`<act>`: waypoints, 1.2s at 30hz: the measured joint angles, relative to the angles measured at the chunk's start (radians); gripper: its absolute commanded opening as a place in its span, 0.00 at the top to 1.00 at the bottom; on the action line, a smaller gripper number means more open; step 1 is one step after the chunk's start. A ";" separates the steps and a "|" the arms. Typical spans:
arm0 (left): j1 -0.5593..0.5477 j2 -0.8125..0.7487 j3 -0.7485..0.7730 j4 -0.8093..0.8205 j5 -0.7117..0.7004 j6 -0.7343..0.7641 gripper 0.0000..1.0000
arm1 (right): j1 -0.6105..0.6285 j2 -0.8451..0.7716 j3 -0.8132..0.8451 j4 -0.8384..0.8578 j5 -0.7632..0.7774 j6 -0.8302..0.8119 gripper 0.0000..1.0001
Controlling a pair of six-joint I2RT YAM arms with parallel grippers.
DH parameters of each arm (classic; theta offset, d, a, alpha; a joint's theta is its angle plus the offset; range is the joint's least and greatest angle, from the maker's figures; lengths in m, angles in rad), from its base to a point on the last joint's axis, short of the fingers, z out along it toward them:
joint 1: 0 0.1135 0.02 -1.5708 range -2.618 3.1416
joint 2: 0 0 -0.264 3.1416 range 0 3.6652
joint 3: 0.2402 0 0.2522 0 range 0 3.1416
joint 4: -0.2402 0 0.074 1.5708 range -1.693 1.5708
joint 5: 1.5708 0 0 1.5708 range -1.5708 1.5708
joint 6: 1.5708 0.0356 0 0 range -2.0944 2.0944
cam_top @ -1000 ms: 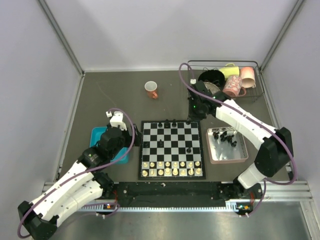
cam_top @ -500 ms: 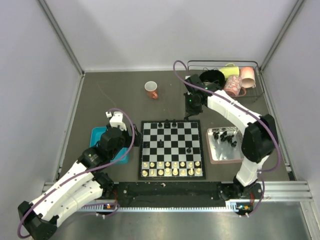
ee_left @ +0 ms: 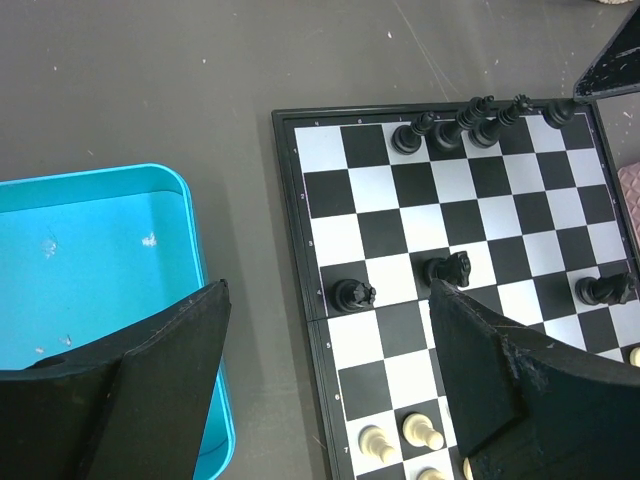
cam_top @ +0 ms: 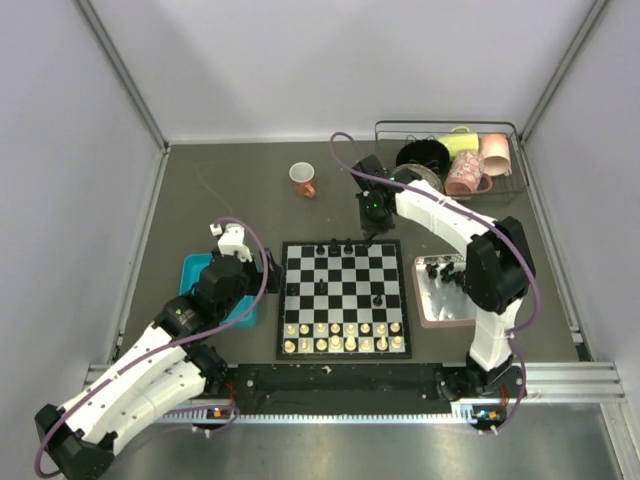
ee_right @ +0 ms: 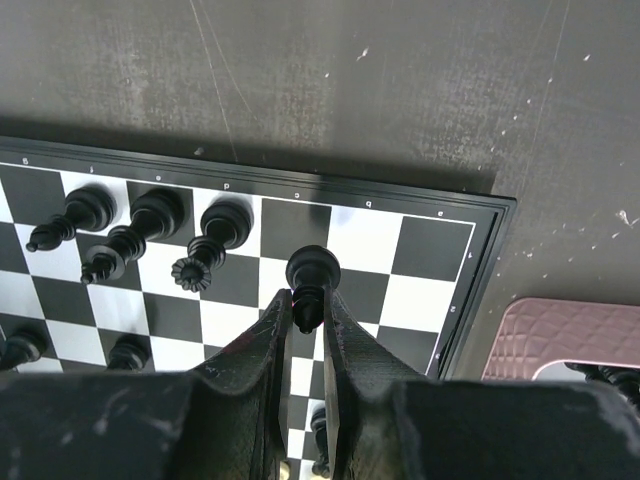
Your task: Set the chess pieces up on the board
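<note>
We caught our right gripper [ee_right: 307, 298] pinched nearly closed on a black piece [ee_right: 312, 268] at the far row of the board [ee_right: 425, 248], three other chess pieces [ee_right: 158, 212] alongside, our left gripper [ee_left: 328, 300] spread wide, holding nothing, above the teal tray [ee_left: 90, 250].

Glossy chess pieces [ee_right: 228, 221], matt grey table [ee_right: 400, 80]

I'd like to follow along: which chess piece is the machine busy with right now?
Find the chessboard, then the black pieces along its far row. Three huddle together; the lone black piece is apart, toward the pink tray, and only it sits between the jaws of the right arm.
</note>
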 measured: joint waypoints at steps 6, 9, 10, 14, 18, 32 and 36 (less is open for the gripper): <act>0.000 0.000 0.000 -0.002 0.000 0.000 0.15 | 0.008 0.031 0.011 -0.004 0.005 0.007 1.00; 0.000 0.000 0.000 -0.002 -0.001 0.000 0.15 | 0.011 0.031 0.011 -0.005 0.013 0.008 1.00; 0.000 0.000 0.000 -0.002 0.000 0.000 0.15 | 0.011 0.031 0.011 -0.005 0.016 0.008 1.00; 0.000 0.001 0.000 -0.002 -0.001 0.000 0.15 | 0.013 0.031 0.011 -0.006 0.028 0.008 1.00; 0.000 0.001 0.000 -0.002 -0.005 0.000 0.15 | 0.014 0.031 0.011 -0.006 0.037 0.008 1.00; 0.000 0.006 0.000 -0.006 -0.015 0.000 0.15 | 0.014 0.031 0.011 -0.006 0.059 0.014 1.00; 0.000 0.006 0.000 -0.009 -0.015 0.000 0.15 | 0.014 0.031 0.011 -0.006 0.063 0.015 1.00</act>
